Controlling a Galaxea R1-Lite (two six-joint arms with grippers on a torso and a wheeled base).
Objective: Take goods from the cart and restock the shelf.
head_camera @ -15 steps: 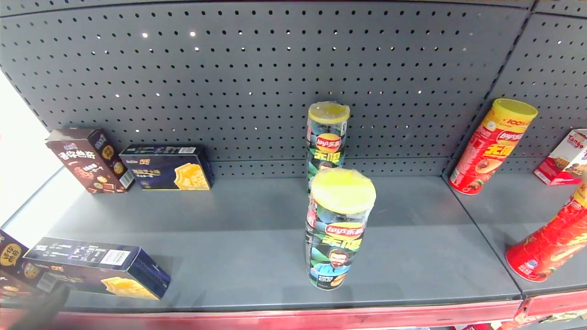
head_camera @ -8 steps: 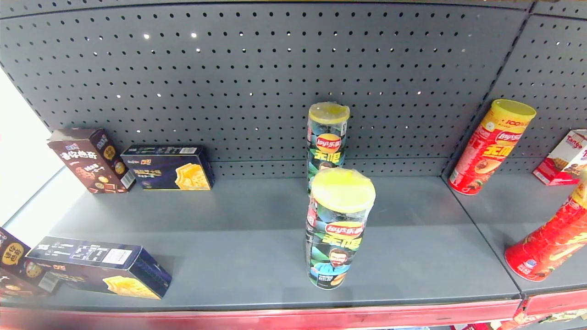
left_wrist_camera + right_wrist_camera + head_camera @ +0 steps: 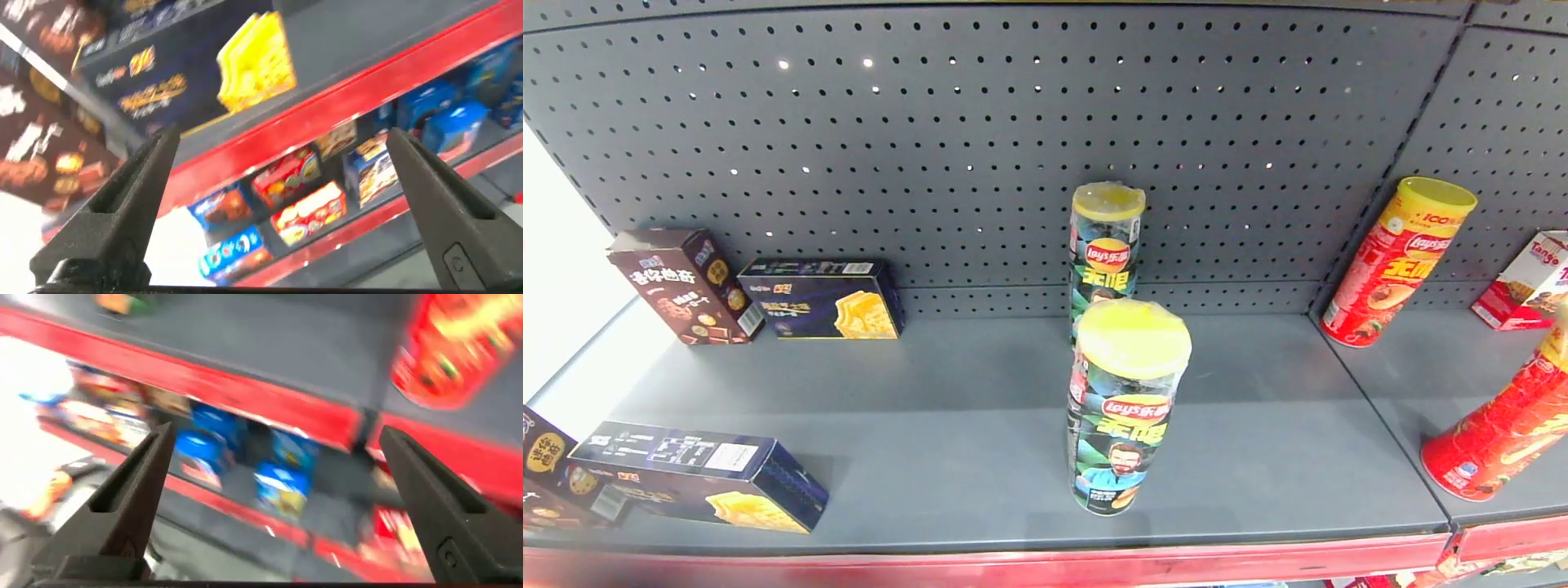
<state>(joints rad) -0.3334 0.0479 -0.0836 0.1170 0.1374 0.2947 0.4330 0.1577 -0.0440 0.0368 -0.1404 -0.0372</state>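
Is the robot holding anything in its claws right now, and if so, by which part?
Nothing is held. The left gripper and the right gripper are both open and empty, facing the red-edged grey shelf.

Three cameras on one store shelf: one above, two low at its front.

The head view looks forward and down from close by onto the grey shelf [image 3: 947,425] and its pegboard back [image 3: 931,147]. The left wrist view sits low and near the red front edge [image 3: 343,94], looking in through the spread left gripper [image 3: 282,135]; with the head view it shares the dark blue box [image 3: 698,474] at front left. The right wrist view, equally low, looks through the parted right gripper [image 3: 276,434] and shares the red can [image 3: 1494,441] at front right.
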